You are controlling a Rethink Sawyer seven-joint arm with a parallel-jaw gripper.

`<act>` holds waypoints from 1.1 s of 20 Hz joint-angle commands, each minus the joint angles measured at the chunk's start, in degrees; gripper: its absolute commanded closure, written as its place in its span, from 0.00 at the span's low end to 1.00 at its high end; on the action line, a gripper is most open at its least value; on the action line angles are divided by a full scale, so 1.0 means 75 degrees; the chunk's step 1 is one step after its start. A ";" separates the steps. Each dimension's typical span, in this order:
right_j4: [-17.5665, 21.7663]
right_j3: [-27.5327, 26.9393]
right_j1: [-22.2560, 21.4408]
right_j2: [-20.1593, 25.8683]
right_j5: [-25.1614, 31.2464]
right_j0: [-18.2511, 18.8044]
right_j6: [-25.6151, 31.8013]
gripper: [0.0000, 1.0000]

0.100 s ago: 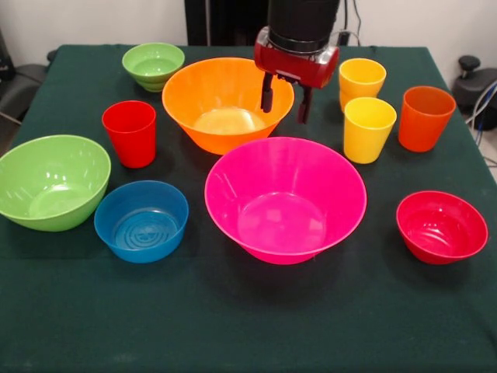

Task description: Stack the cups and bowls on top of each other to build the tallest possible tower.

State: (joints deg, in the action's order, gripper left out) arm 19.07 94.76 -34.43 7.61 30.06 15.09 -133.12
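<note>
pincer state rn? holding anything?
Pincer: open and empty, fingers spread over the right rim of the orange bowl.

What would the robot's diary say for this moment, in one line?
stage: back yellow cups stacked | gripper: open, empty, over large orange plastic bowl rim | large pink plastic bowl: empty

Covered by a dark green tablecloth [233,326], slightly creased near the front edge. Behind, a pale wall [93,19]. At the right edge, a black knob-like object [469,64] and loose cables [485,105]. At the left edge, something dark, indistinct.
</note>
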 commanded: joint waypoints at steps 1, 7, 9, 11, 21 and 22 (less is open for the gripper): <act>0.0597 0.0194 0.0364 0.0415 0.0526 -0.0041 0.0957 0.00; 0.0649 0.0141 0.0332 0.0314 0.0569 -0.0023 0.0965 0.00; 0.0671 0.0113 0.0322 0.0263 0.0633 -0.0014 0.0985 0.00; 0.0772 0.0003 0.0511 0.0155 0.0339 -0.0050 0.0833 0.00; 0.0971 -0.0109 0.1071 0.0039 -0.1093 -0.0051 0.0099 0.00; 0.0963 -0.0107 0.1079 0.0035 -0.1109 -0.0048 0.0055 0.00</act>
State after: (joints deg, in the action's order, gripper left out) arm 21.41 94.80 -32.21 7.13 28.63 15.09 -133.11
